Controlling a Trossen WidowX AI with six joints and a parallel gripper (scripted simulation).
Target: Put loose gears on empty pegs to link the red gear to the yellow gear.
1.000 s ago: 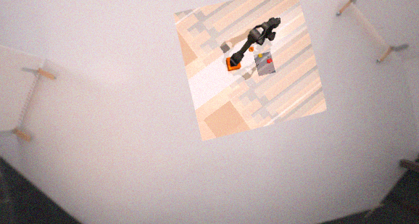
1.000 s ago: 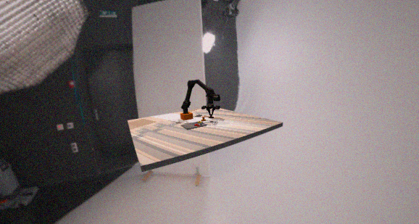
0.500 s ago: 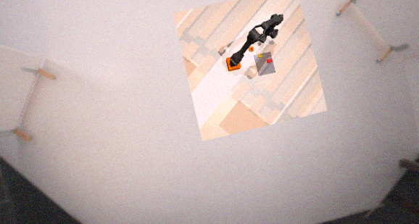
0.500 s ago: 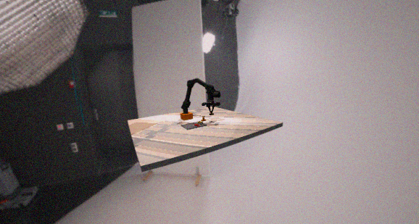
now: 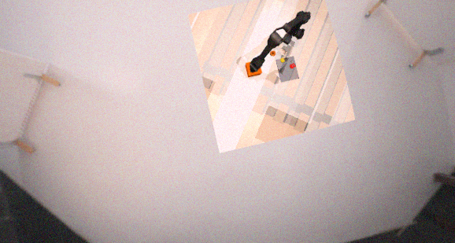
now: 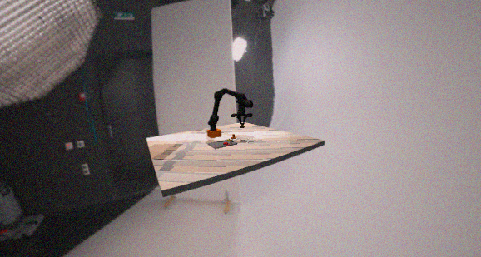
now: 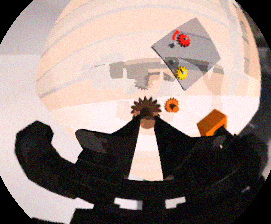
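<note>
My gripper is shut on a brown gear and holds it above the table, beyond the board's yellow-gear side. The grey board bears the red gear and the yellow gear. In the wrist view a small dark peg shows beside the red gear; the area between the two gears is shadowed. A loose orange gear stands on the table off the board. The black stripe is too small to make out surely.
The arm's orange base block stands on the table, with the orange gear between it and my gripper in the top view. The patterned table top carries dark shadow patches.
</note>
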